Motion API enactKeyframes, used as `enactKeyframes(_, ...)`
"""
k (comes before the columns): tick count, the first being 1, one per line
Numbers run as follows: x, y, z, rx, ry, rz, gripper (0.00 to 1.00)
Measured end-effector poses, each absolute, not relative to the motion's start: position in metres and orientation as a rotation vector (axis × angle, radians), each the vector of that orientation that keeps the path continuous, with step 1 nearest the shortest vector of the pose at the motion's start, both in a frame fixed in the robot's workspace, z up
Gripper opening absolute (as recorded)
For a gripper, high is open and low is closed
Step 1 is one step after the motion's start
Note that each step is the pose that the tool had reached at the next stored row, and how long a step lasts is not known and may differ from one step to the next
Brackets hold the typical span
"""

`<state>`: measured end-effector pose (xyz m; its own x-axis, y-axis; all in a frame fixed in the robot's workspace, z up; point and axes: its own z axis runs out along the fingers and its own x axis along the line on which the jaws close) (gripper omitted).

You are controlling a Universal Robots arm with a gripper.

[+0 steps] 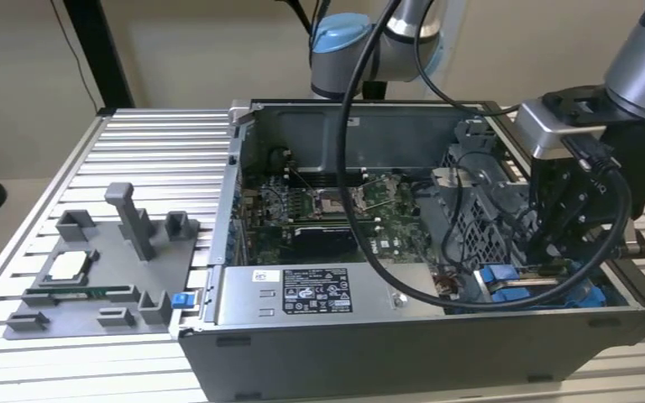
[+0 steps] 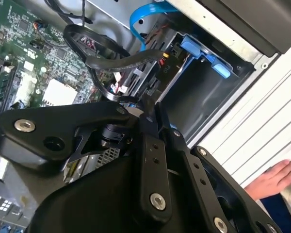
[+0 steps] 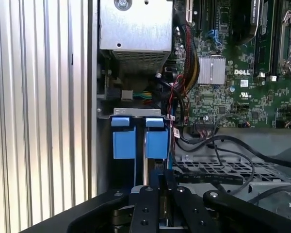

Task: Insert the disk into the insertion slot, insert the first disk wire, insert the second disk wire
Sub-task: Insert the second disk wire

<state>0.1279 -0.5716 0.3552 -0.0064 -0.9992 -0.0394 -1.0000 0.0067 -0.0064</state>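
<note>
A grey fixture tray (image 1: 87, 277) lies on the ribbed table (image 1: 154, 143); the green motherboard (image 1: 322, 210) sits inside the open case (image 1: 412, 344).

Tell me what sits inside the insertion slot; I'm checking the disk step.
In the first wrist view, the insertion slot holds blue frame tabs. The pincer covers the space below, so the disk itself cannot be seen.

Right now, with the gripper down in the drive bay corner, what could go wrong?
1. Black cables loop right beside the gripper; a move could snag them.
2. The arm's own cable drapes into the computer case and might catch.
3. A person's hand lies near the case edge, close to the arm's path.
</note>
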Motion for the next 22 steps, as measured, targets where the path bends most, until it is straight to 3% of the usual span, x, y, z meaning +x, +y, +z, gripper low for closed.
enactKeyframes(22,0.129,-0.572,0.344,-2.182,2.150,-0.011,0.00)
